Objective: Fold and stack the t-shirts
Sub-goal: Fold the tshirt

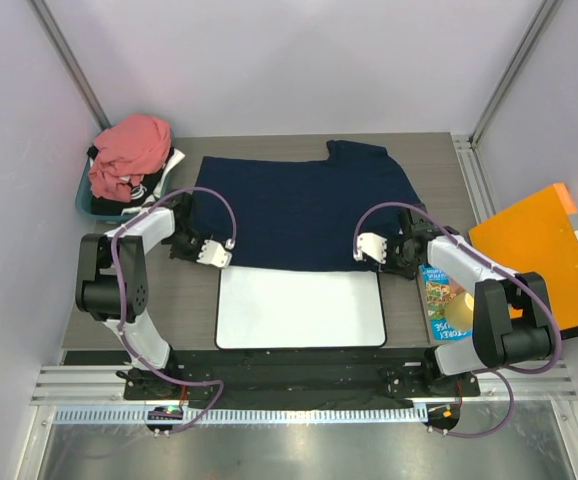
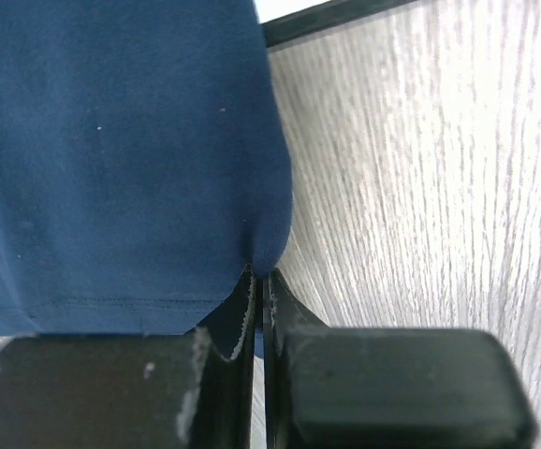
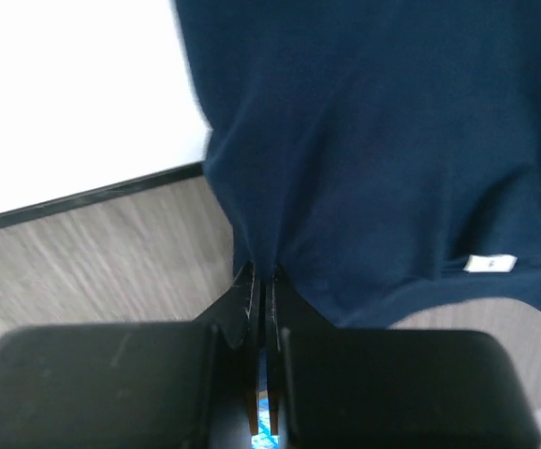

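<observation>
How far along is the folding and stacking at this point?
Done: nothing folded or stacked yet. In hand: the navy t-shirt lies spread flat, both pairs of jaws shut on its near hem by the white mat. Remaining: fold it, then the salmon-pink t-shirt crumpled in the bin, and stack.

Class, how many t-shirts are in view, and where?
2. The navy t-shirt lies spread across the table, its near edge pinched by the left gripper and right gripper. The salmon-pink t-shirt is heaped in the bin at far left; others may hide beneath.
</observation>
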Action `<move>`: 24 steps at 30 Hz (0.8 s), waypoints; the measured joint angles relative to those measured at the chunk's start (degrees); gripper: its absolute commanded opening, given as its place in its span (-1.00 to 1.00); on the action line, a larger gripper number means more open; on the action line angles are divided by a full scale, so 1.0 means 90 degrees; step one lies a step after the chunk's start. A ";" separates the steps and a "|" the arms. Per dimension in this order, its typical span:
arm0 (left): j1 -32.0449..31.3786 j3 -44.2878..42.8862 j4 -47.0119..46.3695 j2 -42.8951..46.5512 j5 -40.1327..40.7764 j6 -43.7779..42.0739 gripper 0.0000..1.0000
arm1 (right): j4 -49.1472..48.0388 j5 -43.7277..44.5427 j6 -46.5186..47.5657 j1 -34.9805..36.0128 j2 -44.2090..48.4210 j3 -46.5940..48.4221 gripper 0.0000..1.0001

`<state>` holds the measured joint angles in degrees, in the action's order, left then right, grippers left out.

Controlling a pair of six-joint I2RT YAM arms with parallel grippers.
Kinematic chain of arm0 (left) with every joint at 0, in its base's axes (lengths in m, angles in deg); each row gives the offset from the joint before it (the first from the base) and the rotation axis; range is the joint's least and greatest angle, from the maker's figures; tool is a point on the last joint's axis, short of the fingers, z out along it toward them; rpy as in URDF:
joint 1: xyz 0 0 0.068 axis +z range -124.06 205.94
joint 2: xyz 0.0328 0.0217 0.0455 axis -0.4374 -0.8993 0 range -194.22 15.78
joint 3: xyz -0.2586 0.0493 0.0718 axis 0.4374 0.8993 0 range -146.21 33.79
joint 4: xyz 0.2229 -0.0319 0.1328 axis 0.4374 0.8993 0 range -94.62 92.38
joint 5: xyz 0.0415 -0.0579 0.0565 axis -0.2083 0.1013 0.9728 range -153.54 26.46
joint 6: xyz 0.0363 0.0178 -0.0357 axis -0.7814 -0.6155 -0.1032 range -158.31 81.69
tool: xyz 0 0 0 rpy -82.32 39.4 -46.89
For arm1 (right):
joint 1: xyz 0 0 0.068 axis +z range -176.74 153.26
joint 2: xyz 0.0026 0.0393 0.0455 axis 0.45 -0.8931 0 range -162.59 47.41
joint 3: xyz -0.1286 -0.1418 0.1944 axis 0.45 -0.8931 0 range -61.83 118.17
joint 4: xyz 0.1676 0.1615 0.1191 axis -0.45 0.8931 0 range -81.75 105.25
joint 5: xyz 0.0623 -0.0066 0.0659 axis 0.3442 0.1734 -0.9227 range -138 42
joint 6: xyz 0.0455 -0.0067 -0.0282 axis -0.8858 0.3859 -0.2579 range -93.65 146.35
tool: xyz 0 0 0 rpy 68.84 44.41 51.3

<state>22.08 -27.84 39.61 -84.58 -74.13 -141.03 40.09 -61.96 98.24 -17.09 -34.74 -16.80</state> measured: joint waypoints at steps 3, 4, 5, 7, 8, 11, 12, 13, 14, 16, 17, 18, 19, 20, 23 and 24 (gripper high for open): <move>0.0000 -0.0129 0.0068 -0.0066 -0.0012 0.0255 -1.00 | 0.0036 0.0160 -0.0005 0.0005 0.0000 0.0163 -0.98; 0.0000 -0.0163 0.0075 -0.0085 -0.0012 0.0328 -1.00 | 0.0041 0.0219 -0.0010 0.0005 0.0002 0.0262 -0.97; 0.0000 -0.0189 0.0083 -0.0095 -0.0012 0.0376 -1.00 | 0.0039 0.0262 -0.0010 0.0005 0.0005 0.0352 -0.97; 0.0000 -0.0226 0.0109 -0.0095 -0.0015 0.0418 -1.00 | 0.0034 0.0342 0.0012 0.0005 0.0039 0.0493 -0.98; 0.0000 -0.0243 0.0117 -0.0095 -0.0015 0.0423 -1.00 | 0.0032 0.0381 0.0034 0.0005 0.0085 0.0544 -0.98; 0.0000 -0.0342 0.0211 -0.0095 -0.0039 0.0442 -1.00 | 0.0051 0.0478 0.0141 0.0005 0.0253 0.0675 -0.98; 0.0000 -0.0396 0.0228 -0.0092 -0.0068 0.0469 -1.00 | 0.0056 0.0500 0.0155 0.0005 0.0279 0.0736 -0.98; 0.0000 -0.0464 0.0238 -0.0087 -0.0100 0.0498 -1.00 | 0.0056 0.0527 0.0163 0.0005 0.0291 0.0801 -0.98; 0.0000 -0.0527 0.0236 -0.0083 -0.0129 0.0525 -1.00 | 0.0051 0.0549 0.0168 0.0005 0.0294 0.0865 -0.97; 0.0000 -0.0627 0.0231 -0.0080 -0.0165 0.0546 -1.00 | 0.0022 0.0571 0.0168 0.0005 0.0294 0.0913 -0.98; 0.0000 -0.0670 0.0238 -0.0080 -0.0168 0.0551 -1.00 | 0.0022 0.0573 0.0170 0.0005 0.0296 0.0913 -0.97; 0.0000 -0.0707 0.0257 -0.0080 -0.0172 0.0554 -1.00 | 0.0039 0.0573 0.0170 0.0005 0.0296 0.0911 -0.97; 0.0000 -0.0736 0.0277 -0.0078 -0.0172 0.0554 -1.00 | 0.0044 0.0573 0.0175 0.0005 0.0296 0.0908 -0.97; 0.0000 -0.0750 0.0308 -0.0078 -0.0172 0.0546 -1.00 | 0.0044 0.0573 0.0187 0.0005 0.0301 0.0901 -0.98; 0.0002 -0.0772 0.0525 -0.0068 -0.0165 0.0503 -1.00 | 0.0078 0.0563 0.0236 0.0005 0.0325 0.0874 -0.98; 0.0002 -0.0784 0.0639 -0.0068 -0.0160 0.0476 -1.00 | 0.0131 0.0556 0.0272 0.0005 0.0340 0.0867 -0.97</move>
<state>22.10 -34.90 45.36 -85.19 -75.57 -136.75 41.27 -56.95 100.69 -17.05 -31.68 -8.99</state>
